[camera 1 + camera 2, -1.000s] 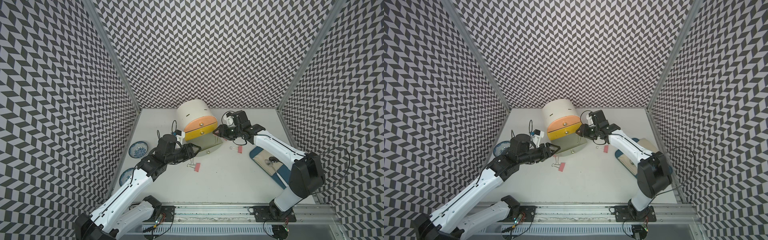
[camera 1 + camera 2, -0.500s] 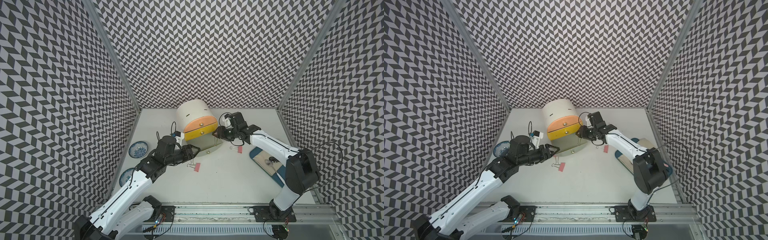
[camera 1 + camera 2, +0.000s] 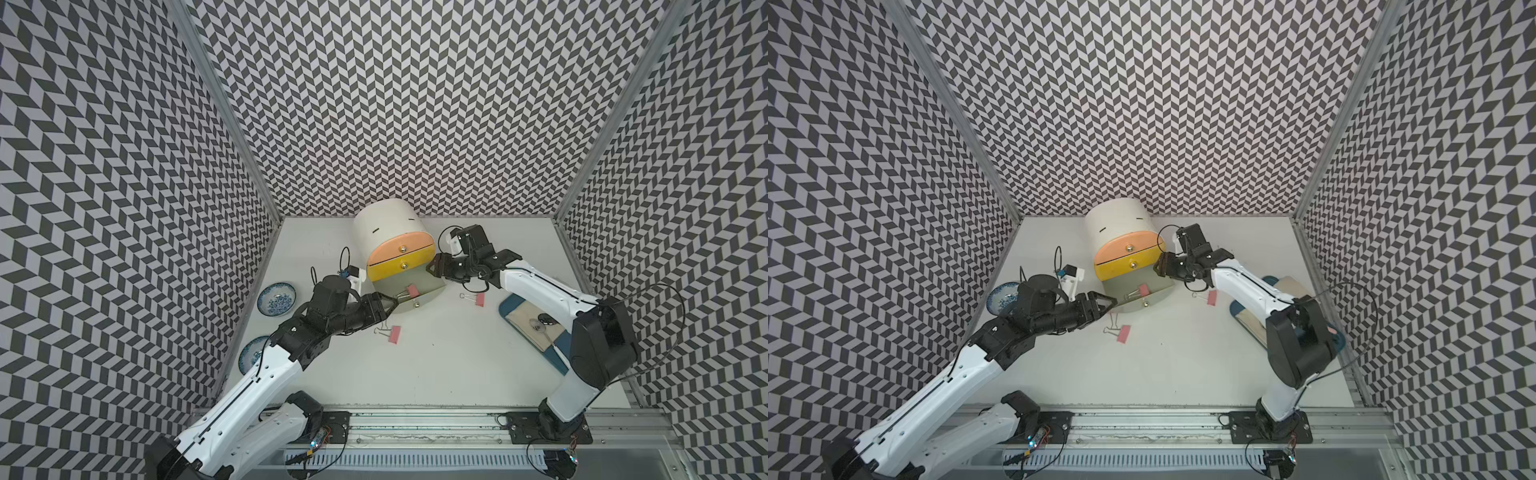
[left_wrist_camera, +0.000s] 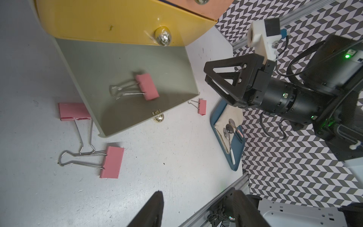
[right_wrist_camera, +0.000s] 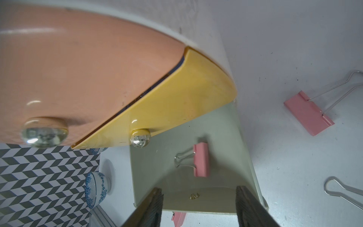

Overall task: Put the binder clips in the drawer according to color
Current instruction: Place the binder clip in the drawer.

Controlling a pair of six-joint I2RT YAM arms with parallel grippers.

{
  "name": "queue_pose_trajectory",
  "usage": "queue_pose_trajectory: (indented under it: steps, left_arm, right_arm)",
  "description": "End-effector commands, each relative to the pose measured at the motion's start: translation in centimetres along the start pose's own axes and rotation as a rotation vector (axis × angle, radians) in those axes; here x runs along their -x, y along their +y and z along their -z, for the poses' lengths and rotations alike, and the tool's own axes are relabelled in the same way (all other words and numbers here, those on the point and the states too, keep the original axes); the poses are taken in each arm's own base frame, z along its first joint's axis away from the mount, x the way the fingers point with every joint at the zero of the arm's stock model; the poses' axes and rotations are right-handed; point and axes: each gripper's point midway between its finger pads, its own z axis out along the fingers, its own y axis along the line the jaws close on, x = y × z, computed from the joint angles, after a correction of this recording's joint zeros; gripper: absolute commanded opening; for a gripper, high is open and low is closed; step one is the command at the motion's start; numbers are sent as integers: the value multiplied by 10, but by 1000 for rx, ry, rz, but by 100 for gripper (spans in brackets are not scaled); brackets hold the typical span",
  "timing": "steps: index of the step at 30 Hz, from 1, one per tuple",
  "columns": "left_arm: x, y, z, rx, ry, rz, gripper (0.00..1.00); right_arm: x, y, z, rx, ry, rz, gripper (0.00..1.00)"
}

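Observation:
The white drawer unit (image 3: 388, 220) has a peach and a yellow drawer shut, and its grey-green bottom drawer (image 3: 390, 286) is pulled open. One pink binder clip (image 5: 200, 159) lies inside it, slightly blurred, and shows in both top views (image 3: 412, 289) (image 3: 1143, 289). Four pink clips lie on the table: one in front (image 3: 395, 334), one against the drawer's left wall (image 4: 73, 111), two to the right (image 3: 480, 299). My right gripper (image 5: 199, 196) hangs open and empty over the drawer's right side. My left gripper (image 4: 198, 198) is open and empty at the drawer's front left corner (image 3: 388, 302).
Two blue-patterned bowls (image 3: 276, 298) (image 3: 251, 359) sit by the left wall. A blue tray (image 3: 509, 309) with a cloth and spoons lies at the right, under my right arm. Patterned walls close three sides.
My right arm has come down a little and its jaws have widened; a pink clip now shows in the open drawer. The left arm has hardly moved.

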Motion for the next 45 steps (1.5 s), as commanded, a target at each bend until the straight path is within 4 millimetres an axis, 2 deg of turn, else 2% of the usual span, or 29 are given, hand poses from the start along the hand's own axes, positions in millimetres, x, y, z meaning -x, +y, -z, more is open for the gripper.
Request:
queue_pose_trajectory:
  steps: [1, 8, 11, 16, 24, 27, 32, 40, 45]
  left_arm:
    - [0, 0, 6, 7, -17, 0, 60]
    - [-1, 2, 12, 10, -28, 8, 60]
    - [-3, 3, 14, 9, -29, 11, 60]
    - [-5, 4, 18, 9, -35, 18, 60]
    - [-9, 8, 19, 11, -31, 42, 60]
    - [-9, 8, 20, 14, -32, 44, 60]
    - [-10, 11, 21, 24, -29, 48, 60]
    - [-12, 12, 20, 33, -21, 46, 60]
    - [-12, 12, 18, 34, -16, 42, 60]
  right_arm:
    - [4, 3, 9, -11, -32, 32, 63]
    - [1, -20, 26, -81, -59, 34, 59]
    - [-3, -41, 31, -115, -58, 14, 58]
    - [-4, -90, 37, -192, -61, -42, 58]
    - [1, -162, 19, -314, -4, -85, 59]
    - [1, -180, 11, -336, 20, -100, 59]
    - [2, -193, -1, -340, 39, -109, 59]
    - [4, -193, -11, -316, 49, -103, 60]
    - [-2, -191, -15, -290, 69, -103, 59]
